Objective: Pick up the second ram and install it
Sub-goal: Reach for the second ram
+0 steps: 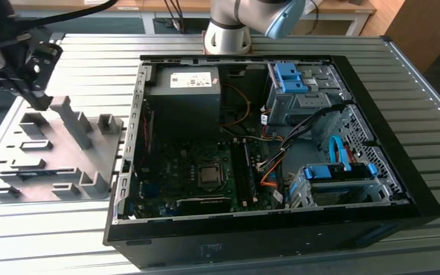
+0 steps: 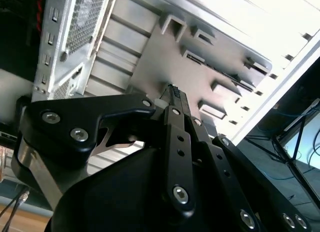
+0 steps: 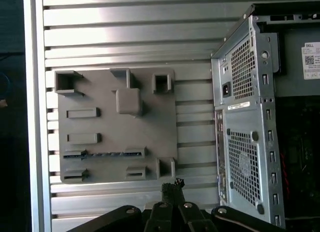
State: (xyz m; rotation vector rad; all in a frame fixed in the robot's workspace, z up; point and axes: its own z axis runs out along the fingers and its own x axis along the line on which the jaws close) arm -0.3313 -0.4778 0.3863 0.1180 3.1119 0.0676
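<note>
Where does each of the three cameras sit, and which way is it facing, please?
Exterior view: off the arm, high above the slatted table, looking down on the open computer case and gray holder tray; arm base and gripper show.
First wrist view: on the arm, facing straight down at the tray, where the second ram sits; gripper tip shows.
Second wrist view: on the arm, looking obliquely along the gripper's links toward the tray.
Shared: tray, case corner, gripper.

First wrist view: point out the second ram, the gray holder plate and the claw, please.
second ram (image 3: 106,153), first wrist view, middle of its dark upper edge.
gray holder plate (image 3: 150,127), first wrist view, bare flat surface.
claw (image 3: 173,184), first wrist view, its closed tips.
</note>
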